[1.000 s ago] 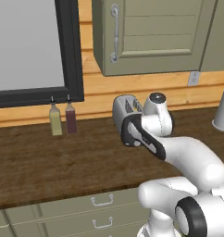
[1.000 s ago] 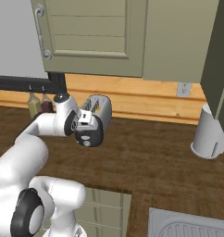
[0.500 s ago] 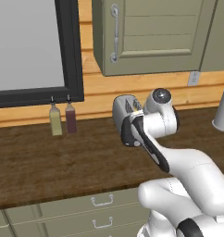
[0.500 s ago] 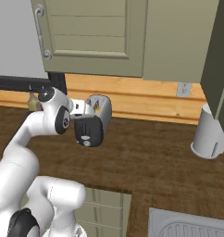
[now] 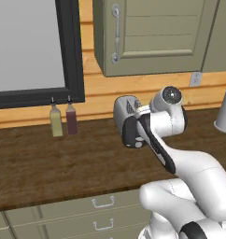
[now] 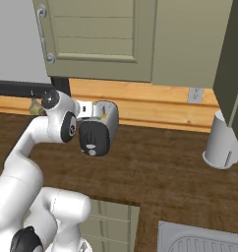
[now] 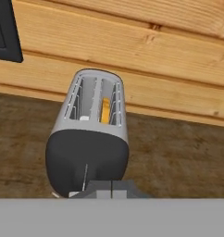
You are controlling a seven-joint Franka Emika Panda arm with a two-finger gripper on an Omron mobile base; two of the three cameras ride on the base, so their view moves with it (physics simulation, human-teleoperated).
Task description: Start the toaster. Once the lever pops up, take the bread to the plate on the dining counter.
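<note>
The silver-white toaster [image 7: 93, 134] stands on the brown counter by the wooden wall, also visible as toaster [image 5: 125, 112] and toaster [image 6: 105, 115]. Its black end face [image 6: 94, 137] points toward me, with a pale knob [image 6: 93, 151] low on it. Deep in the right-hand slot sits the bread [image 7: 105, 110], showing a yellowish edge. My gripper [image 7: 111, 189] is shut, its tips pressed together right in front of the lower part of the black face, nothing visibly between them. The arm's wrist [image 5: 168, 100] hangs beside the toaster. The plate and the dining counter are out of view.
Two small bottles [image 5: 55, 122] [image 5: 71, 120] stand by the wall to the left, under a black window frame [image 5: 70, 51]. A pale grey container [image 6: 222, 145] stands to the right. A green cabinet [image 5: 157, 37] hangs overhead. A sink corner [image 6: 199, 241] lies at the lower right.
The arm's wrist has swung a little farther round beside the toaster and the elbow has moved back. The fingers stay shut. The toaster has not moved.
</note>
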